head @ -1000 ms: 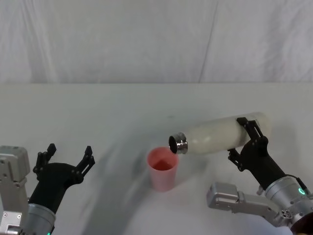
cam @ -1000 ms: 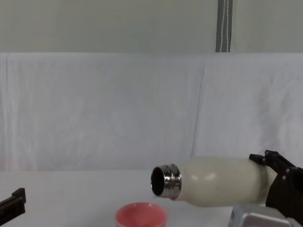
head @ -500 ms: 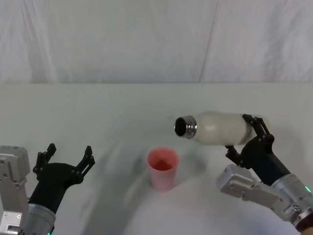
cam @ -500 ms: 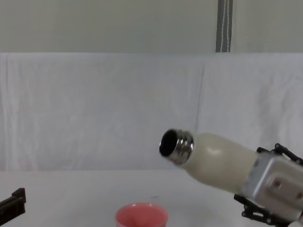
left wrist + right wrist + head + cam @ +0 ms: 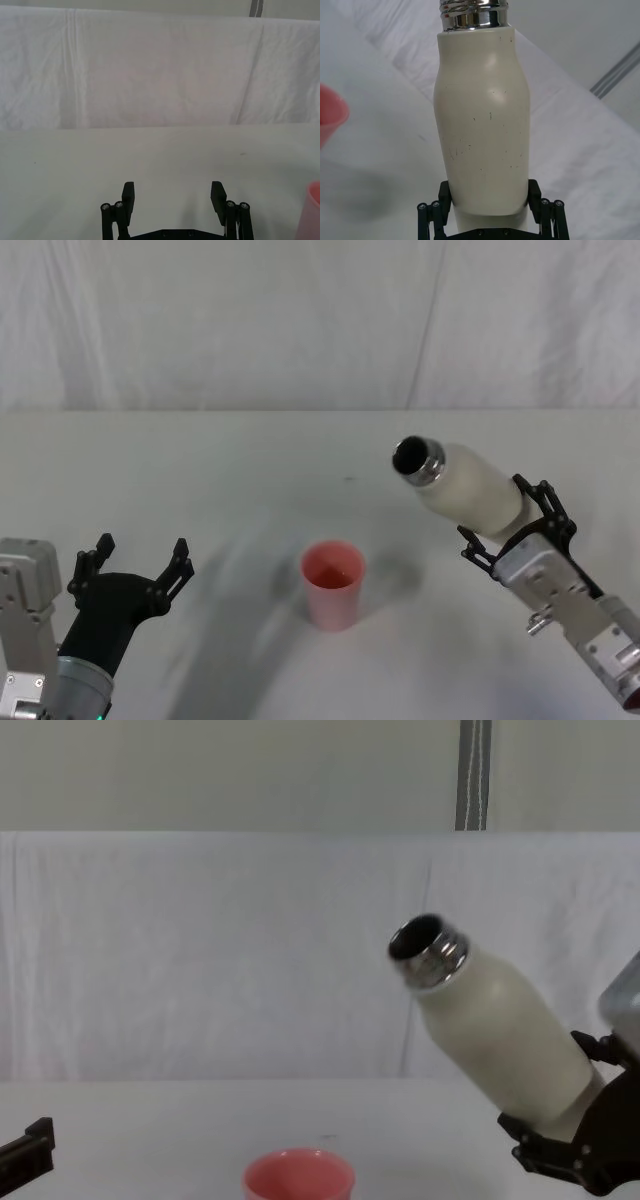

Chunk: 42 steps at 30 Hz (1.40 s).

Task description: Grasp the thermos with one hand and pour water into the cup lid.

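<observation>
Head view: the right pincer pinches the lower body of the thermos, holding it clear of the counter at the right. The thermos is tilted, with its open steel neck raised and pointing up and to the left. The cup lid stands upright on the counter near the centre, down and to the left of the neck and apart from it. The left pincer rests low at the left with its fingers spread, holding nothing.

Chest view: the thermos leans, mouth uppermost, above and to the right of the cup lid.

Left wrist view: the left pincer is spread over bare counter.

Right wrist view: the right pincer clamps the thermos near its base.
</observation>
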Each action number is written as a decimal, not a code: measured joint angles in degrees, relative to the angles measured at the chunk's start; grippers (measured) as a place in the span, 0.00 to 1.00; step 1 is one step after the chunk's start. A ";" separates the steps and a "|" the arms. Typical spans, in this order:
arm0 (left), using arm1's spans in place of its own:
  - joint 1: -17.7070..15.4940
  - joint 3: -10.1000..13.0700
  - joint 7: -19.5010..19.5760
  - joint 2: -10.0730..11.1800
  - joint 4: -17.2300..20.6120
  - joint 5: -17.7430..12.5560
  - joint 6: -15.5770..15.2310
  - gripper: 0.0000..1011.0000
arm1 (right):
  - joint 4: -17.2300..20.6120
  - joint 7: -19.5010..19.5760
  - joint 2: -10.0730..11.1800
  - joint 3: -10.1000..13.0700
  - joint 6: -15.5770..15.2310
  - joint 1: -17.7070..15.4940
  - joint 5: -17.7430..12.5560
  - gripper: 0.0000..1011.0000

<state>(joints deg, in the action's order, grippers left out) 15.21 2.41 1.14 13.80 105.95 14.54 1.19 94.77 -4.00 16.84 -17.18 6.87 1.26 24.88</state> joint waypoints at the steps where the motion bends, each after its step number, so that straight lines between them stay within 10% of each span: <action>1: 0.00 0.00 0.00 0.00 0.00 0.00 0.00 0.99 | 0.25 -0.96 -0.40 0.74 0.03 -0.32 -1.96 0.94; 20: 0.00 0.00 0.00 0.00 0.00 0.00 0.00 0.99 | 1.25 -7.03 -5.27 7.83 -1.39 -3.13 -22.48 0.94; 42: 0.00 0.00 0.00 0.00 0.00 0.00 0.00 0.99 | 0.61 -9.77 -6.42 10.62 -4.86 -3.42 -37.28 0.94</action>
<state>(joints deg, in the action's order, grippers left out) 15.21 2.41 1.14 13.81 105.95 14.54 1.19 95.37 -13.77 10.41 -6.56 2.02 -2.16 -12.41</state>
